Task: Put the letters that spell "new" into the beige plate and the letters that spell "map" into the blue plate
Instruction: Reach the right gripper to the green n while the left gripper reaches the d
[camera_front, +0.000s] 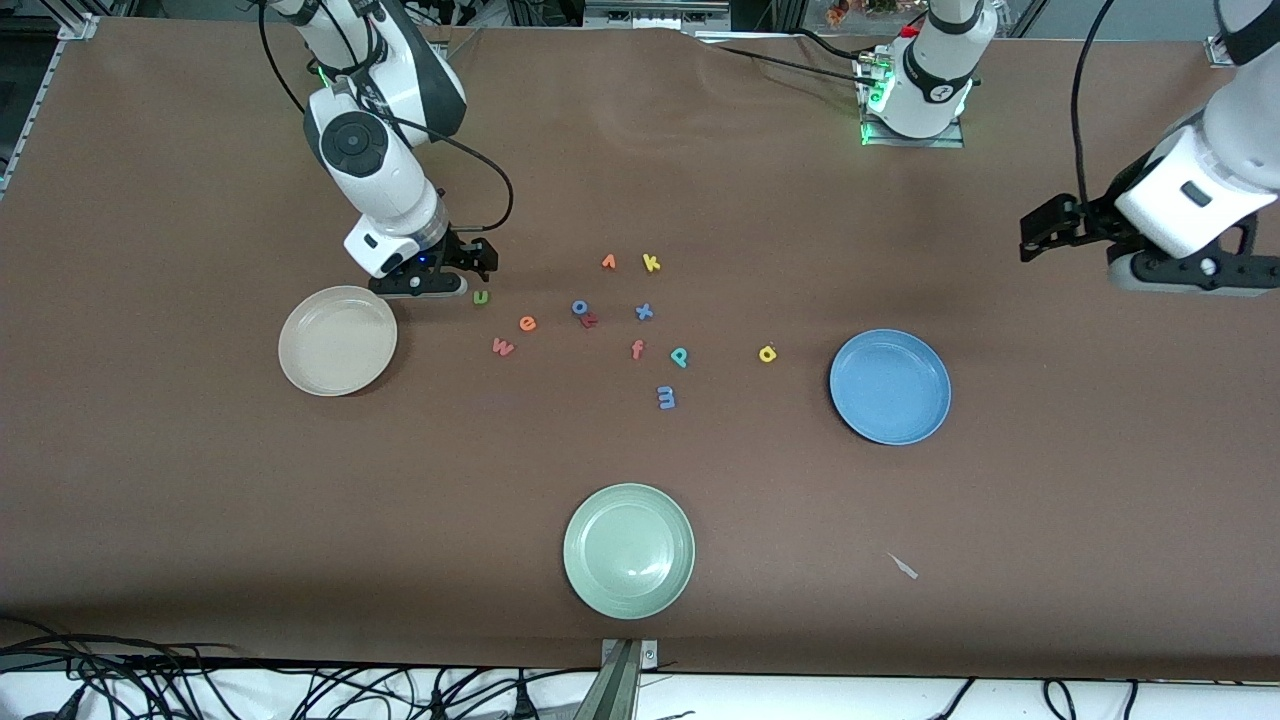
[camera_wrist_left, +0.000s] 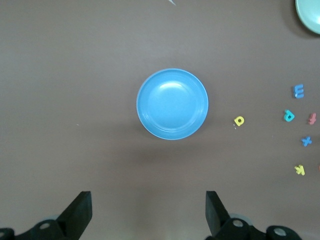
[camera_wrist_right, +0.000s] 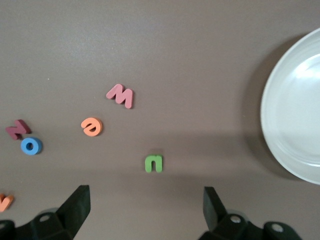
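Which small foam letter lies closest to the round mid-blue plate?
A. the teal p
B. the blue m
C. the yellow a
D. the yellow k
C: the small yellow foam letter a lies on the table beside the round mid-blue plate, with the other letters farther off.

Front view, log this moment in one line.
right gripper: open, over n | left gripper: open, moving | beige plate, blue plate: empty

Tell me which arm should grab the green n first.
Right. Its open claw hovers right by the green n, near the beige plate. The left claw moves, open, at the table's end past the blue plate.
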